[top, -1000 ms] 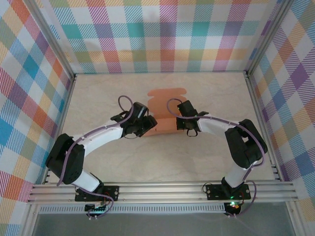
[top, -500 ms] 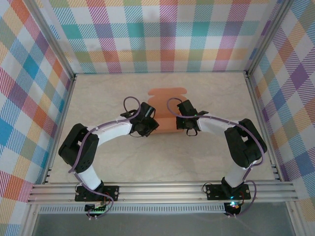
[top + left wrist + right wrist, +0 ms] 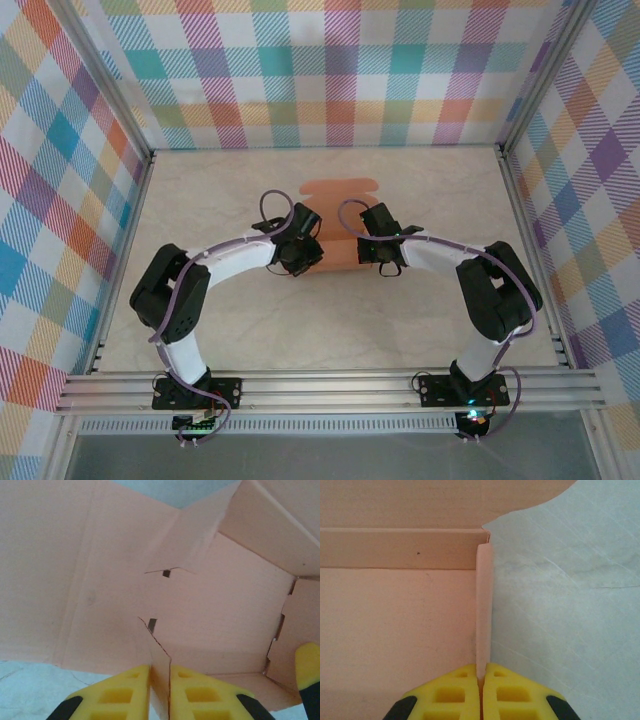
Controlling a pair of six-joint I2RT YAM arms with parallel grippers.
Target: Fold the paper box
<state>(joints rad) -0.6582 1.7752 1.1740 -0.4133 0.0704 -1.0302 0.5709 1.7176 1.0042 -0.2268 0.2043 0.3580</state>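
Paper box point(image 3: 340, 192): salmon-orange card, mid-counter point(image 3: 300, 330), partly erected. Rounded flap lies flat on far side. Left claw point(image 3: 160, 676): yellow pads slightly open around thin upright card flap at box's left side. Right claw point(image 3: 481, 679): pads clamped on upright right side wall, card edge-on between them. Claws sit on opposite sides of box, near end.

The paper box point(image 3: 340, 190) is plain salmon-orange card, and the table point(image 3: 330, 320) under it is pale cream with faint marbled streaks. The walls point(image 3: 330, 70) carry a pastel plaid of teal, orange, purple, yellow and pink on white. The arms point(image 3: 225, 262) are white with black joints, and the fingers point(image 3: 120, 692) are yellow with black at their bases.
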